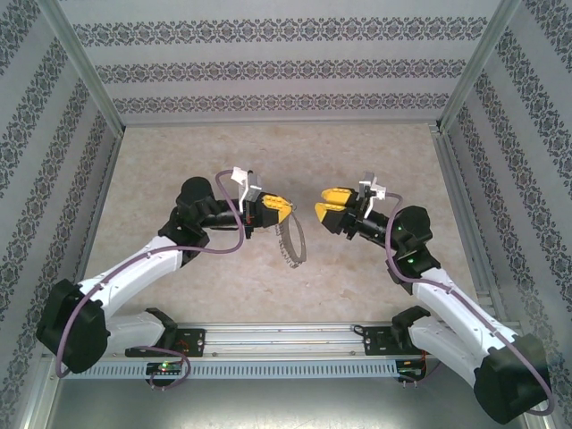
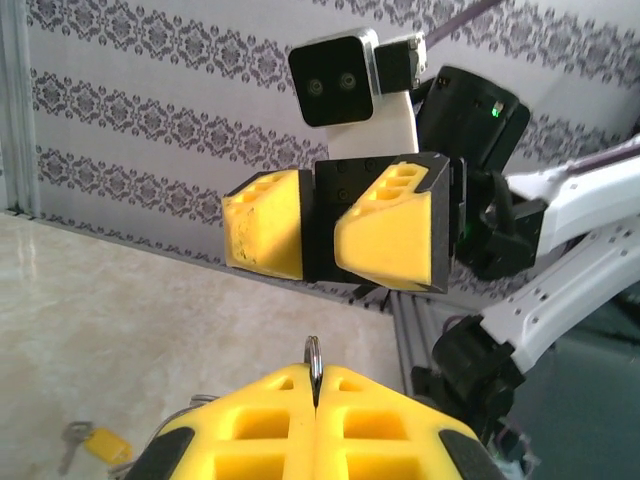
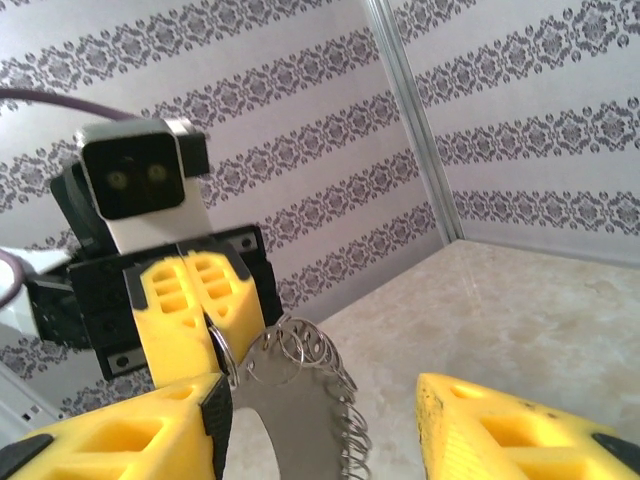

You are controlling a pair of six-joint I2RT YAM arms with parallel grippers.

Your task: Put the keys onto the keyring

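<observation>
Left pincer (image 1: 286, 208) tight on keyring (image 1: 293, 241), right pincer (image 1: 322, 204) agape, empty; key (image 2: 98, 443) in left-wrist view.

Metal keyring (image 3: 300, 392) — shiny, plastic fingers (image 2: 385, 238) (matt yellow)

The left gripper (image 2: 315, 385) has bright yellow fingers on a black body. The right gripper (image 2: 318, 235) facing it has the same yellow fingers, speckled with small dark marks. The keyring (image 3: 300, 400) at the left gripper's tips is dark grey with shiny silver loops. Low beside that gripper, the key (image 2: 100, 442) has a yellow head and a grey metal end. The table (image 1: 268, 152) is pale beige with cloudy blotches. The walls (image 1: 268, 67) are white with grey flowery stripes.
</observation>
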